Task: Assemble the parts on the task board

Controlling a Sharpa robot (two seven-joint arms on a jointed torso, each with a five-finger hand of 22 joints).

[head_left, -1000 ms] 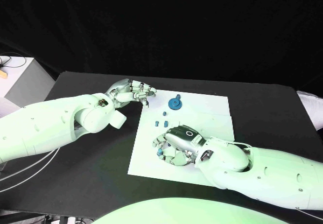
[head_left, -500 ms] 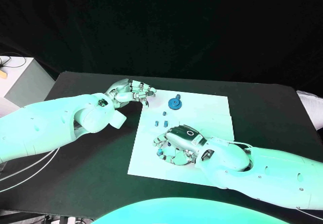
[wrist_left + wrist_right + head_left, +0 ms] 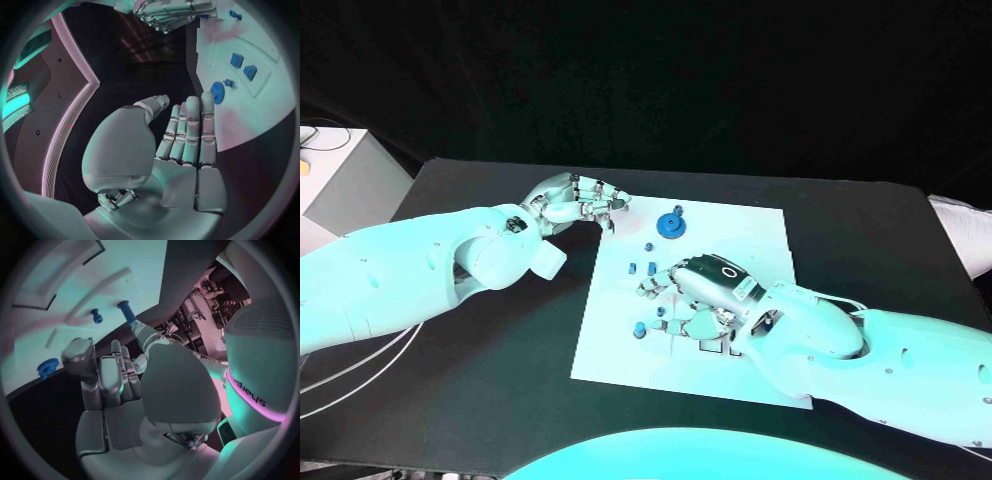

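Task board (image 3: 762, 235), white, mid-table, bore a blue gear (image 3: 672, 224) at its far left. Left hand (image 3: 574, 199) beside the board's far-left corner, fingers curled, empty. Right hand (image 3: 692, 295) over the board, fingers loosely apart, empty

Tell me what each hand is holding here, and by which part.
Nothing is held. The left hand lies at the task board's far left corner, fingers together and bare. The right hand hovers over the board, with the blue parts lying free beside it.

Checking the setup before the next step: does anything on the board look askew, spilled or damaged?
Nothing stands out. The task board lies flat on the table, and the round blue part and small blue parts sit on it. No damage shows.
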